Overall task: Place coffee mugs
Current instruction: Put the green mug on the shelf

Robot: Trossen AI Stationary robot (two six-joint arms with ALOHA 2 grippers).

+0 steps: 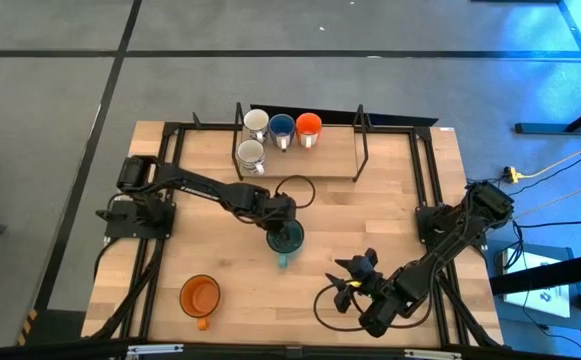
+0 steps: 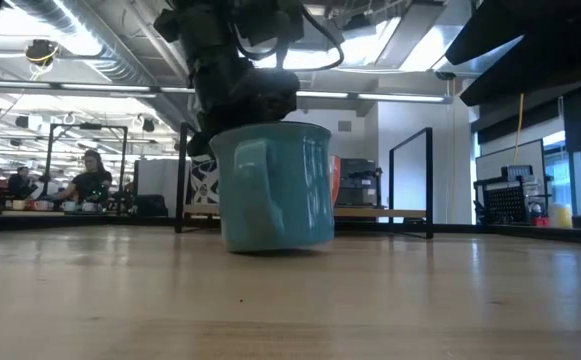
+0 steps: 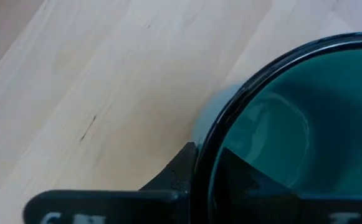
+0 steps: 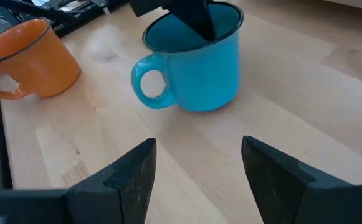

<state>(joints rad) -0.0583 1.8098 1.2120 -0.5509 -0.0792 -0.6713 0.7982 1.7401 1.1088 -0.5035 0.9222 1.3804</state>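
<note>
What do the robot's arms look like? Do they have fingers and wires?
Both arms are black and thin, built from jointed segments. The left arm has a black cable looping beside its wrist. The right end effector has two flat, dark, wedge-shaped fingers. Black cables also curl around the right arm. No markings are readable.

Light even and bright over my table (image 1: pixel 390 190) from above; soft shadows only. Blue cast on the floor at the far right corner in the high view. Low view: ceiling strip lights (image 2: pixel 370 95) glare behind, so my arm reads as silhouette; near tabletop blurred. Left wrist view: teal mug (image 3: pixel 293 124) too close, rim soft. Right wrist view: my fingers (image 4: pixel 131 180) out of focus.
</note>
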